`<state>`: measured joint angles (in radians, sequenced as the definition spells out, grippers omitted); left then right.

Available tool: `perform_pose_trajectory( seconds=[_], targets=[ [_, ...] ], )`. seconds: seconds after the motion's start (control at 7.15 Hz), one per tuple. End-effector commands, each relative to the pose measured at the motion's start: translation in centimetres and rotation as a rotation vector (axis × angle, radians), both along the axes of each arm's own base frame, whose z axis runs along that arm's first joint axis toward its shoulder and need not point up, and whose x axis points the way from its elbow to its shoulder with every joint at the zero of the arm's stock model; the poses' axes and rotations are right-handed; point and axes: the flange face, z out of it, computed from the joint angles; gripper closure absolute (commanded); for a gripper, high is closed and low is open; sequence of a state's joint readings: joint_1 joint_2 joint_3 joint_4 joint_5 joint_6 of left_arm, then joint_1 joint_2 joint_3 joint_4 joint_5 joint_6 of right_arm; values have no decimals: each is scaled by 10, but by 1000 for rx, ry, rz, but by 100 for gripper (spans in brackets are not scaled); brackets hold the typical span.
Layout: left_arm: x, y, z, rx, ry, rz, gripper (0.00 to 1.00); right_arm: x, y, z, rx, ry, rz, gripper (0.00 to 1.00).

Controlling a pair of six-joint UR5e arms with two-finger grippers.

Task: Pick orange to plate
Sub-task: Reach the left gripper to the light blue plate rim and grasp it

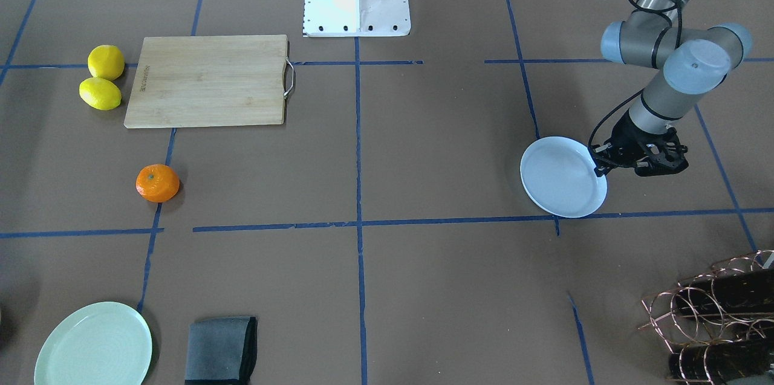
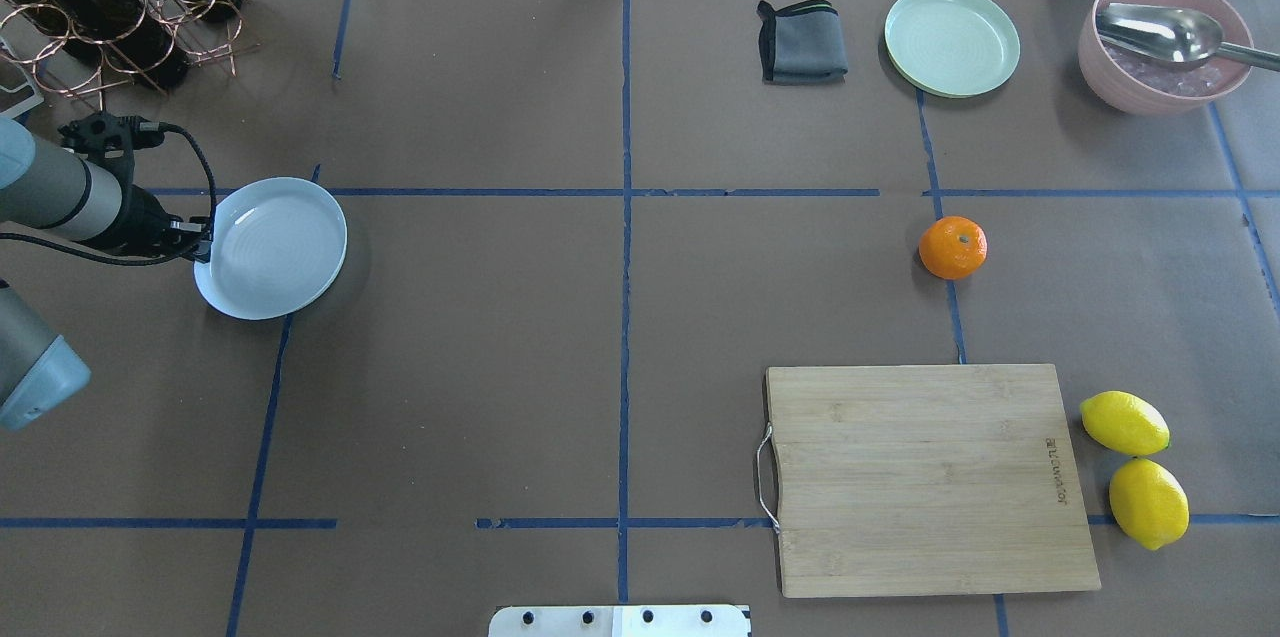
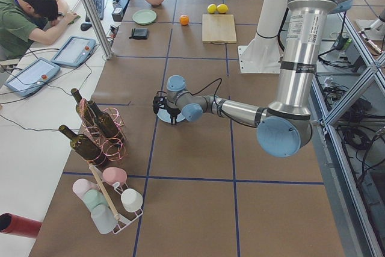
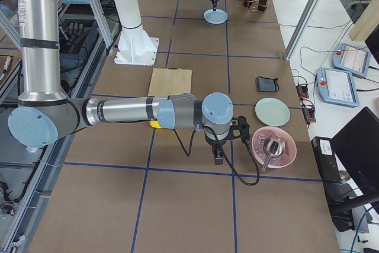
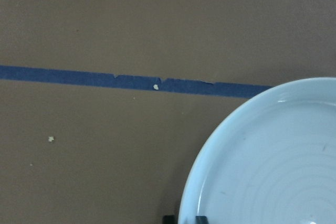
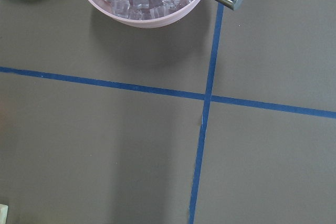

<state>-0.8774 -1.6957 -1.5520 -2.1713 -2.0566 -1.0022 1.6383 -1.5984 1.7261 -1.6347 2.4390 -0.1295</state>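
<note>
Straddling the rim of the plate (image 1: 559,179), the left end effector (image 1: 600,168) is clamped; the orange (image 1: 158,182) sits far across the counter (image 1: 423,149) from it, unpicked; the whole task remains.

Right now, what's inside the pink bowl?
The pink bowl holds clear ice cubes and a metal spoon lying on them. The spoon covers some ice, so what's under it is hidden.
</note>
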Motion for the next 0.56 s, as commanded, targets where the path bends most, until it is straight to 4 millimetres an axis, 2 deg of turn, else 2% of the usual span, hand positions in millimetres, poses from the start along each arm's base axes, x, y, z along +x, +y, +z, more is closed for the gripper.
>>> perform_pose_trajectory(
  seconds=[0.0,0.14,0.42],
  targets=[
    [0,-3,-11,16,15,4,100,0,0,1,-3,0,0,0],
    [-10,-9,-26,29,28,-14,100,0,0,1,-3,-2,0,0],
    [-44,-17,-52,-6,126,3,100,0,-1,0,1,-1,-2,0]
  ],
)
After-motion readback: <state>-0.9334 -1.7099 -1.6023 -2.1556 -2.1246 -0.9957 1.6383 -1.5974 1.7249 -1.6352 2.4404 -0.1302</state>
